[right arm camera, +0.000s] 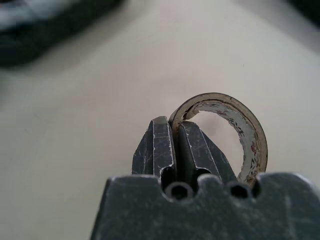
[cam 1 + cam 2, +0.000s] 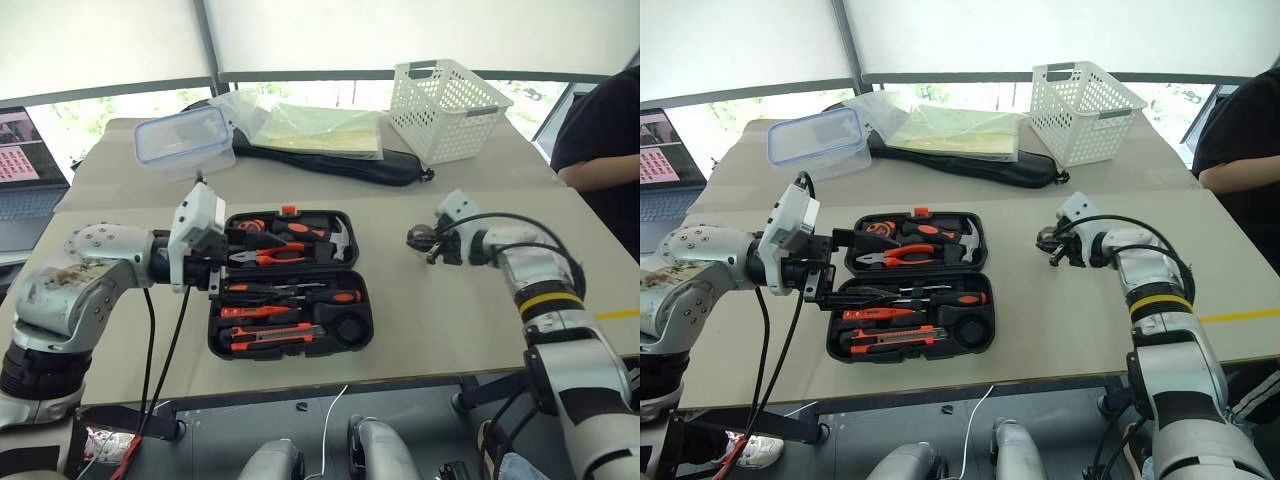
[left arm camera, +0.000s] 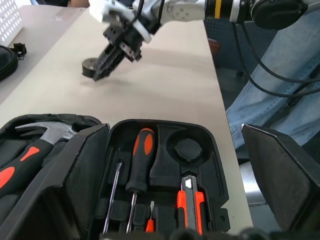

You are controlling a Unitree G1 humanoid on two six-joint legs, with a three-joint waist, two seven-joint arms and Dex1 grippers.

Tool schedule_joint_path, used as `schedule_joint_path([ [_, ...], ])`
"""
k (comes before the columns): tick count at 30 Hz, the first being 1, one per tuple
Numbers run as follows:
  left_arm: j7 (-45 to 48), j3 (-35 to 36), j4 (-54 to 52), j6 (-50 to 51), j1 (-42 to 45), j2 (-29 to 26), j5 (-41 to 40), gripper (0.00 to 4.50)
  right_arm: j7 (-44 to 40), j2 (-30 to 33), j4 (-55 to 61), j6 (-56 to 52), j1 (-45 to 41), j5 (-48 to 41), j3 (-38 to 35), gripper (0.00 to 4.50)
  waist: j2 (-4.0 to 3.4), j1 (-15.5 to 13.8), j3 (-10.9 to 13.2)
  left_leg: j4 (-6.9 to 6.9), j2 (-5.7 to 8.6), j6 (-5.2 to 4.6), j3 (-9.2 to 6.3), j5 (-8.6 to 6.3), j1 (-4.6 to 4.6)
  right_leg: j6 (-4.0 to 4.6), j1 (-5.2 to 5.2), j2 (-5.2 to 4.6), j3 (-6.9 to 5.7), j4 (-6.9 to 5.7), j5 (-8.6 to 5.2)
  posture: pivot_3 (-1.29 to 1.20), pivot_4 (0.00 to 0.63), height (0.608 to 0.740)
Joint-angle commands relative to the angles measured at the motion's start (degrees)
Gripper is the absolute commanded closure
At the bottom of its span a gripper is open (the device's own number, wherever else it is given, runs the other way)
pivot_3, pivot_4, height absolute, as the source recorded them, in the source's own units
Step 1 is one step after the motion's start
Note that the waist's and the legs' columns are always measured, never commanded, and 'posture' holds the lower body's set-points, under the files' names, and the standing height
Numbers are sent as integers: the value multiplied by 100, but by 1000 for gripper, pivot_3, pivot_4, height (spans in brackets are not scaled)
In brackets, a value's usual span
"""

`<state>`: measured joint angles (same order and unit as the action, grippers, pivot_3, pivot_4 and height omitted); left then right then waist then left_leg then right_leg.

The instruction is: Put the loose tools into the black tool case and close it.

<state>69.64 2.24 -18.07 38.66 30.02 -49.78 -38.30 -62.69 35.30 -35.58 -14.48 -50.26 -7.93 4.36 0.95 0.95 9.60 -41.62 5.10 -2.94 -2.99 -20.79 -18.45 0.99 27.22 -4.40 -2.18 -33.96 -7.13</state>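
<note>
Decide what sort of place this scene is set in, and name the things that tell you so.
Probably a lab or test workspace: a long table by bright blinded windows, a laptop at one end, and staged props such as a white basket and a clear lidded box.

Matt black plastic tool case (image 2: 290,285); white plastic lattice basket (image 2: 445,105).

The left gripper's wide-spread fingers (image 3: 280,175) are framing the open black tool case (image 3: 165,175) — beyond it, the right gripper (image 3: 102,70) is pinching the small dark tape roll (image 3: 90,66).
</note>
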Motion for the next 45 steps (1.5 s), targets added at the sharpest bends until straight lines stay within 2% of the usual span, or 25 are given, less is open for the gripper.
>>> schedule_joint_path([
  [1, 81, 70, -167, -79, -89, -149, 4, 0, -1054, 312, 2688, -1029, 671, -1196, -36, 4471, -2, -7, 1, 3, 0, 0, -2, 0, 0, 0, 0, 1, -1, 0, 0, 0, 150, 740],
  [5, 268, 37, -250, -108, -264, -331, 5, 0, -1294, 599, 4736, -1695, 1485, -1712, 337, 4471, -2, -19, 1, 10, -3, -1, -10, 0, -4, -1, 0, 3, -9, -3, 0, 0, 150, 740],
  [8, 509, -10, -313, -225, -523, -540, 65, 0, -1258, 672, 5434, -1459, 1919, -1293, 1017, 4471, -2, -21, 1, 5, 3, -2, -7, -1, 0, -4, -2, 0, -7, 1, -1, 0, 150, 740],
  [13, 647, -86, -381, -371, -651, -644, 141, 0, -924, 577, 5092, -1165, 1923, -632, 1531, 4471, -1, -33, 2, -3, 6, -1, 0, 0, 6, -4, -5, 1, -6, -1, -2, 0, 150, 740],
  [31, 518, -104, -441, -390, -590, -552, 174, 0, -905, 470, 4895, -995, 1931, -99, 1999, 4471, -2, -32, 1, -1, 7, 0, -1, 0, 6, -1, -4, 3, -9, 2, -3, 0, 150, 740],
  [36, 491, -136, -398, -392, -528, -512, 192, 0, -1136, 560, 5075, -1107, 1893, -313, 1883, 2705, -2, -55, 1, -1, 8, 0, -2, 0, 6, -1, -4, 2, -10, 3, -3, 0, 150, 740],
  [41, 515, -145, -218, -498, -514, -499, 308, 0, -1307, 507, 5660, -2088, 1542, -1599, 1104, 1057, -1, -39, 2, 0, 6, 0, -4, 0, 4, -1, -3, 3, -10, 8, -3, 0, 150, 740],
  [45, 125, -30, 3, -545, -613, -411, 562, 0, -1015, 648, 5363, -2357, 1423, -1779, 650, 1057, -1, -34, 1, -3, 7, 0, -3, 0, 6, -1, -6, 1, -8, 6, -2, 0, 150, 740],
])
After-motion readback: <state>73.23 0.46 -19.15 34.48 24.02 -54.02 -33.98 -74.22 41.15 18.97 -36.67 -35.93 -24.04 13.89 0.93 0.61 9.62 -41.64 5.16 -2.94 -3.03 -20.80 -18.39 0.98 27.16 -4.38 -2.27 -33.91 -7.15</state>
